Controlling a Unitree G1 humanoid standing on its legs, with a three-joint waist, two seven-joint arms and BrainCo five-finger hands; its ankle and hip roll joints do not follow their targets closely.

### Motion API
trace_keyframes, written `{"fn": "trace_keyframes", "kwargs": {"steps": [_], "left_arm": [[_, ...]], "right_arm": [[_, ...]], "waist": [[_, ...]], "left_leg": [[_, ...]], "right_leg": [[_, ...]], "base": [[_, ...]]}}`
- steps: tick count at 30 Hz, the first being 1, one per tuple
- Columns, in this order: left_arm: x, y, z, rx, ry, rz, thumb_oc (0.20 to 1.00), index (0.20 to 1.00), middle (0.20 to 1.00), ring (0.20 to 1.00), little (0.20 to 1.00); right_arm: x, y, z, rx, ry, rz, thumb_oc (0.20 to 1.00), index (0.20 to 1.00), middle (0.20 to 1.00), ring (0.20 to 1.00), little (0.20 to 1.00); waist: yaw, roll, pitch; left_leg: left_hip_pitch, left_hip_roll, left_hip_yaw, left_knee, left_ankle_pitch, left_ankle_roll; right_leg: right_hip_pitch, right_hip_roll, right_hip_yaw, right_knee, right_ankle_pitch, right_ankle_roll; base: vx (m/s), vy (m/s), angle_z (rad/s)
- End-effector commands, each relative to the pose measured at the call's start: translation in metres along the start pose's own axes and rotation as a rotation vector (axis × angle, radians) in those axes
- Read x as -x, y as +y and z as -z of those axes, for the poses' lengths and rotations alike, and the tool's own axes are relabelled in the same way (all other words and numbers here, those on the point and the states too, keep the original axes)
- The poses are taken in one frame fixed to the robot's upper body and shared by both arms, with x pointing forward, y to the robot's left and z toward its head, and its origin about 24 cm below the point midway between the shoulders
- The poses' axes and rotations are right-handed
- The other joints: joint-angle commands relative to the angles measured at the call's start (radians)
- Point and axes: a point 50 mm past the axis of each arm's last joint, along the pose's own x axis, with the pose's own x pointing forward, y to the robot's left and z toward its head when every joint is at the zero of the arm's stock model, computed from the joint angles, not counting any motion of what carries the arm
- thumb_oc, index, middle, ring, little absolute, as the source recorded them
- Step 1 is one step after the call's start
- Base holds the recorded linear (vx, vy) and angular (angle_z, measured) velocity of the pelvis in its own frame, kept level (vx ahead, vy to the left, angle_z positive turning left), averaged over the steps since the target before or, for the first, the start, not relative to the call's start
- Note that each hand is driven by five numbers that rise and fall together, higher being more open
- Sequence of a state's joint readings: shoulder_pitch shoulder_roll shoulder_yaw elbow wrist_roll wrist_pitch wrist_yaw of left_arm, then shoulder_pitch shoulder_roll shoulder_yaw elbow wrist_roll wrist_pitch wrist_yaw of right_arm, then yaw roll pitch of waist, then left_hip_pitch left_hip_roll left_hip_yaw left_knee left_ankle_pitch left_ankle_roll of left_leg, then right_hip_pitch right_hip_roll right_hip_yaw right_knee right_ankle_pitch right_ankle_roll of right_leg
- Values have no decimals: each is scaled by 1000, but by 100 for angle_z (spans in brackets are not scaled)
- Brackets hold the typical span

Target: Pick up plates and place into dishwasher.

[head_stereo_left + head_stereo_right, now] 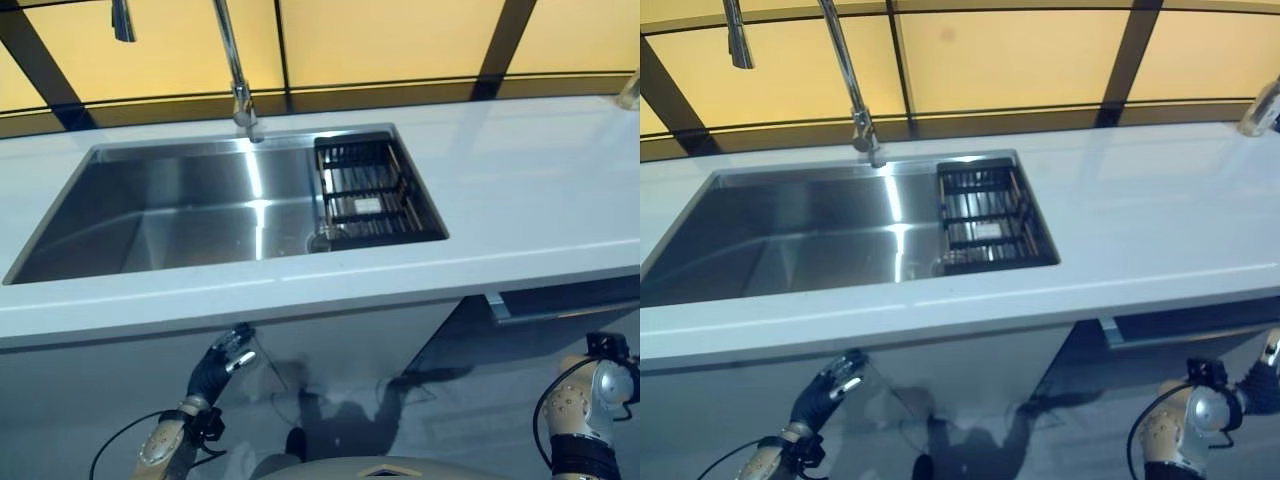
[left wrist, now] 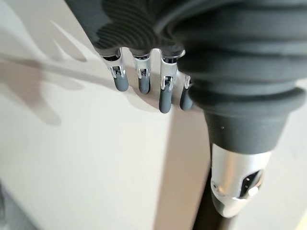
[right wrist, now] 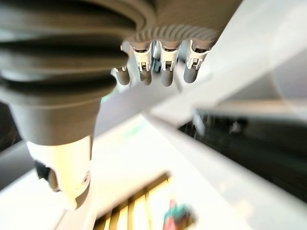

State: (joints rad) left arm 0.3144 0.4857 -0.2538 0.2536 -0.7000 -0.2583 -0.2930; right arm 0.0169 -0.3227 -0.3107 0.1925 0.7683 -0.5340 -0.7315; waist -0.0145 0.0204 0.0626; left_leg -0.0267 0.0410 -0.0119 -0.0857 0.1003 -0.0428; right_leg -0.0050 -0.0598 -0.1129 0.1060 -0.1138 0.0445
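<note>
Both hands low, below the counter (image 1: 520, 210) edge, on the move w/ nothing to carry. Left hand (image 1: 222, 362) by the white cabinet front, fingers (image 2: 164, 98) straight, relaxed, empty. Right hand (image 3: 163, 67) fingers likewise loose, holding nothing. Sink (image 1: 170, 215): basin bare, black drain basket (image 1: 365, 190) at its right end, one small pale item in it. No plates seen; dishwasher (image 1: 560, 300) looks slightly ajar under counter, right.

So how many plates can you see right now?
0. The steel sink holds just a black rack, and the white counter has a clear bottle on it. Plates may be hidden in the dishwasher below.
</note>
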Motion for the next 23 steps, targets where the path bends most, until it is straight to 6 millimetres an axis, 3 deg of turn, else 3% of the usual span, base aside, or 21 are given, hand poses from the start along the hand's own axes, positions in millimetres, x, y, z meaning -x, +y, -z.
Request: {"fn": "trace_keyframes", "kwargs": {"steps": [1,6,10,13,18,23], "left_arm": [[-41,-41,-71,30,-357,220,1000,1000,1000,1000,1000],[-39,-39,-54,81,-331,144,1000,1000,1000,1000,1000],[-34,-33,-38,84,-303,79,1000,1000,1000,1000,1000],[-30,-31,-30,84,-271,54,1000,1000,1000,1000,1000],[-29,-34,-24,73,-250,89,1000,1000,1000,1000,1000],[-32,-35,-23,56,-208,123,1000,1000,1000,1000,1000]], "right_arm": [[14,44,-10,-9,-57,-368,1000,1000,1000,1000,1000],[53,39,24,86,172,-664,1000,1000,1000,1000,1000],[77,9,61,197,420,-670,1000,1000,1000,1000,1000],[97,1,69,333,471,-776,1000,1000,1000,1000,1000],[126,-5,85,346,654,-1071,1000,1000,1000,1000,1000],[135,-8,95,394,725,-1176,1000,1000,1000,1000,1000]], "waist": [[-53,-3,-14],[-62,-14,-20],[-55,-26,-15],[-46,-32,-10],[-28,-39,5],[-4,-47,8]], "left_leg": [[6,-9,63,62,-109,42],[-1,-5,75,72,-109,39],[-3,-5,76,76,-110,38],[-6,-7,69,78,-107,40],[-13,-11,56,83,-109,38],[-7,-18,42,80,-112,35]], "right_leg": [[-29,4,33,-56,100,13],[-35,4,33,-54,93,12],[-35,4,18,-51,87,10],[-32,1,8,-54,88,10],[-32,-3,-8,-53,84,12],[-15,-11,-36,-64,83,16]], "base": [[-13,27,-17],[-10,9,-8],[-4,0,-1],[0,0,0],[-5,-3,2],[8,-19,8]]}}
